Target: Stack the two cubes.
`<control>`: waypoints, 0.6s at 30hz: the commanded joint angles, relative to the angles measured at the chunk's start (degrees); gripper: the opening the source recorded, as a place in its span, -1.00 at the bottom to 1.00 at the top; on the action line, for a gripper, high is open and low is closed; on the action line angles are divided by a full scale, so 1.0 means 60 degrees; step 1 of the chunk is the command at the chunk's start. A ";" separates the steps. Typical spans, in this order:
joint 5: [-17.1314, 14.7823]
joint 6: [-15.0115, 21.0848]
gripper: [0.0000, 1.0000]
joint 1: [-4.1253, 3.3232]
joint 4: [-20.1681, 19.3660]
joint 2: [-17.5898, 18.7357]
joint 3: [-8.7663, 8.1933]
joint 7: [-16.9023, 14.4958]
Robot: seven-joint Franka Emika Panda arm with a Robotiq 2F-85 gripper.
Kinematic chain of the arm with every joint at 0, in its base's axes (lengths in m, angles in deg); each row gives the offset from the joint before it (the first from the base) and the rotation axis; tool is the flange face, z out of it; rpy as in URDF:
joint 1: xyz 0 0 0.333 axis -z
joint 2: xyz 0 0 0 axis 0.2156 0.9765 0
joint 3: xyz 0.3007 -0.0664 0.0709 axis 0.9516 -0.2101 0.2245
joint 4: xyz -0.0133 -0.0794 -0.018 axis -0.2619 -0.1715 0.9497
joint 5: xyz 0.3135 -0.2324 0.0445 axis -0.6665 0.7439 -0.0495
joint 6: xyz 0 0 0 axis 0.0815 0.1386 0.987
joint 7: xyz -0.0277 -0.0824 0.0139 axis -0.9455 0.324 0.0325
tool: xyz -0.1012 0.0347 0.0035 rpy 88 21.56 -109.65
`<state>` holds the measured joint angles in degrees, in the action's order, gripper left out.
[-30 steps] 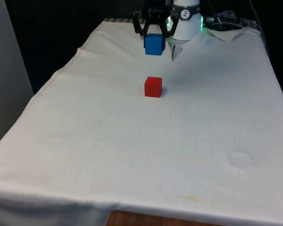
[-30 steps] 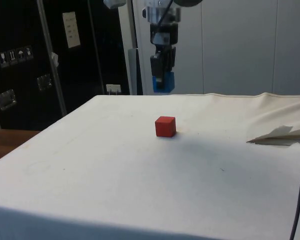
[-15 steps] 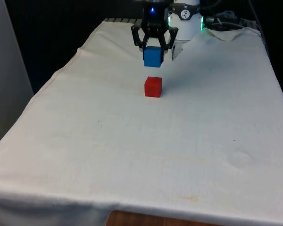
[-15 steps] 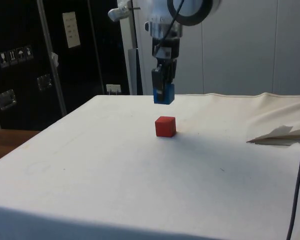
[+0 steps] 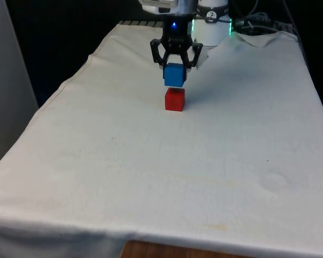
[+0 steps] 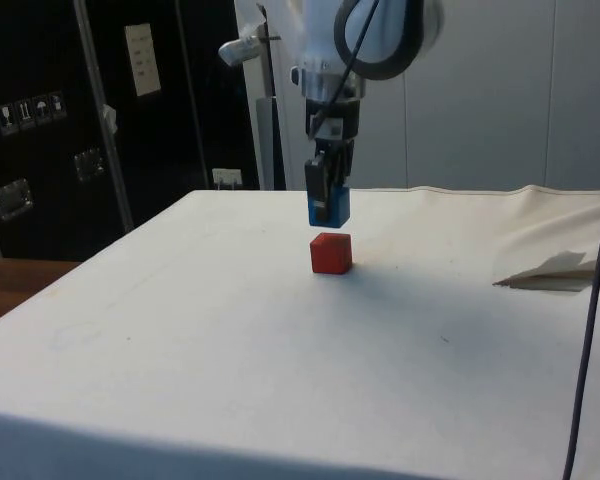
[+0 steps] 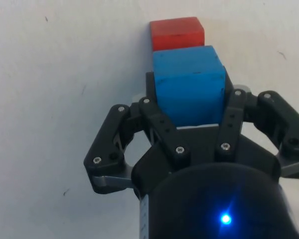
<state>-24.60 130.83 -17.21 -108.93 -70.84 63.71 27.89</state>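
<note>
White cloth (image 5: 151,177) covers the table, with dark cabinets (image 6: 60,120) behind in the side view. Gripper (image 5: 174,72) hangs just above the red cube (image 5: 174,100), its 2 fingers clamped on the blue cube (image 5: 173,74). Red cube rests on the cloth near the far end; a narrow gap separates the 2 cubes in the side view. Step in hand, as judged: placement. Next move calls for a short straight descent, edges kept aligned, with release only once the faces meet.
</note>
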 commanded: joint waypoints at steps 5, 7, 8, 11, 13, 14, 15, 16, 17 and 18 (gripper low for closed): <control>-0.0392 0.0325 -0.96 0.0057 -0.0029 0.0210 0.0153 -0.0239; -0.0411 0.0363 -0.96 0.0057 -0.0019 0.0258 0.0162 -0.0248; -0.0420 0.0382 -0.96 0.0067 -0.0010 0.0296 0.0162 -0.0248; -0.0458 0.0449 -0.96 0.0086 0.0019 0.0411 0.0181 -0.0267; -0.0516 0.0506 -0.96 0.0105 0.0038 0.0497 0.0181 -0.0315; -0.0525 0.0516 -0.96 0.0115 0.0048 0.0525 0.0181 -0.0325; -0.0525 0.0525 -0.96 0.0115 0.0057 0.0544 0.0181 -0.0334; -0.0172 0.0468 -0.96 0.0029 0.0095 0.0592 -0.0010 -0.0086; -0.0516 0.0525 -0.96 0.0124 0.0067 0.0563 0.0172 -0.0334; -0.0497 0.0525 -0.96 0.0124 0.0067 0.0573 0.0162 -0.0325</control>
<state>-25.64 133.70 -16.98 -108.24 -67.12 63.60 27.37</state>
